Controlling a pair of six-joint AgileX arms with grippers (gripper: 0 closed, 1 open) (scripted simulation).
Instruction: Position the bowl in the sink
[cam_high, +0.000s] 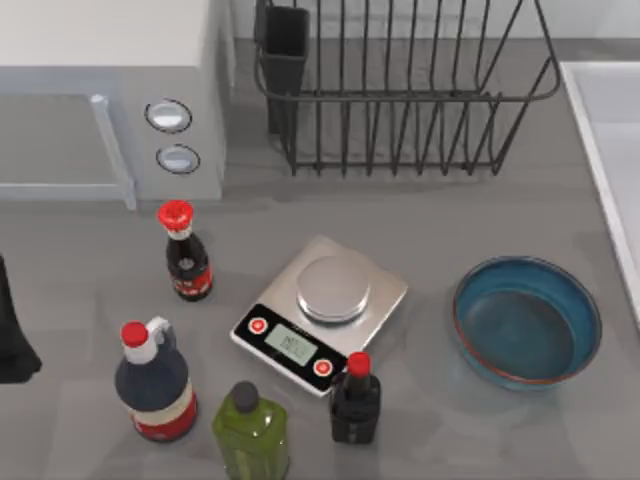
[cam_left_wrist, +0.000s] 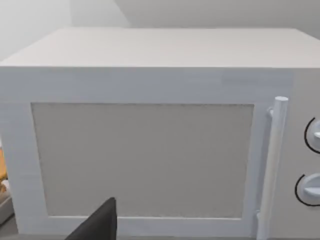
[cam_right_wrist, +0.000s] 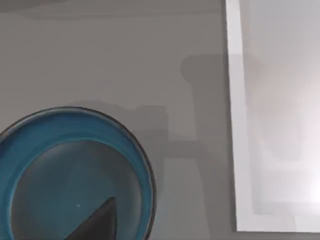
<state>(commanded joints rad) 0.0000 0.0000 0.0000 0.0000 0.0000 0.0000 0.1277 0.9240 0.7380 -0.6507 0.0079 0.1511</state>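
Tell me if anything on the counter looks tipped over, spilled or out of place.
Nothing stands out. The bowl sits upright and empty on the countertop beside the sink, not yet in it. The bottles and kitchen scale stand upright, with no spills.

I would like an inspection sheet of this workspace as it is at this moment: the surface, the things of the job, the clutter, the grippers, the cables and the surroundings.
Surface: grey countertop.
Job's things: bowl upright and empty on the countertop at the right, beside the sink, not in it.
Clutter: kitchen scale at centre; two red-capped dark bottles, a dark jug and a green bottle around it.
Grippers: left gripper faces the microwave door; right gripper hangs over the bowl. Neither touches anything.
Cables: nothing seen.
Surroundings: black wire dish rack behind the scale; microwave at back left.
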